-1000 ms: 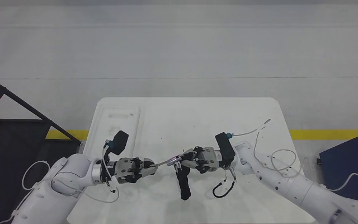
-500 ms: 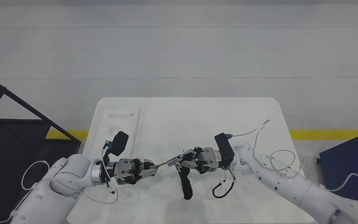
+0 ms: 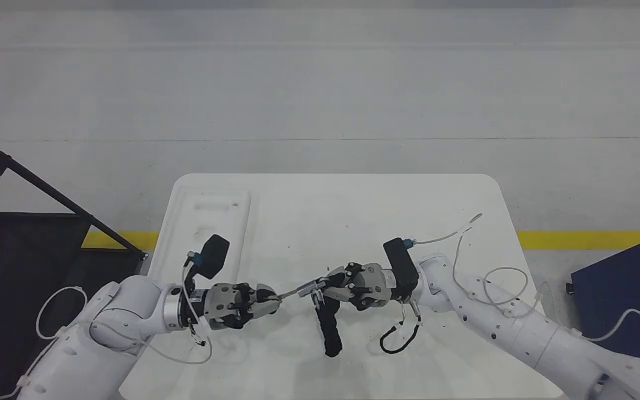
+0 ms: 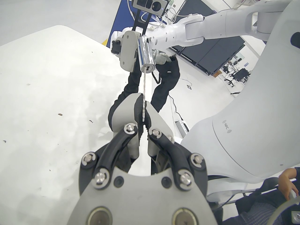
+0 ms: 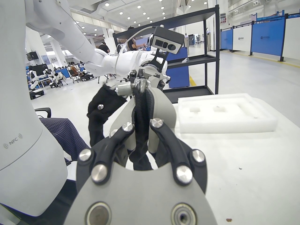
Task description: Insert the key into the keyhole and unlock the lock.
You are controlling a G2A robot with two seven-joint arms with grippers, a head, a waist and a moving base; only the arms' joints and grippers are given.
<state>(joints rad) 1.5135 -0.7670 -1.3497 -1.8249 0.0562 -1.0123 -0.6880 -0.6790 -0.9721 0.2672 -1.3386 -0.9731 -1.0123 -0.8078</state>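
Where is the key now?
Left wrist view: the left gripper pinches the key over the table, tip at the lock in the right gripper.

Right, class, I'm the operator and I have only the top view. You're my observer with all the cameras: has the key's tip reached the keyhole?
Observer: Yes. In the left wrist view the tip of the key meets the silver end face of the lock at the keyhole; depth cannot be told.
Operator: Is the key held?
Observer: The left hand is shut on the key's head, blade pointing straight out.
Operator: And the lock?
Observer: The right hand is shut on it; the silver cylinder juts out to one side of the grip.
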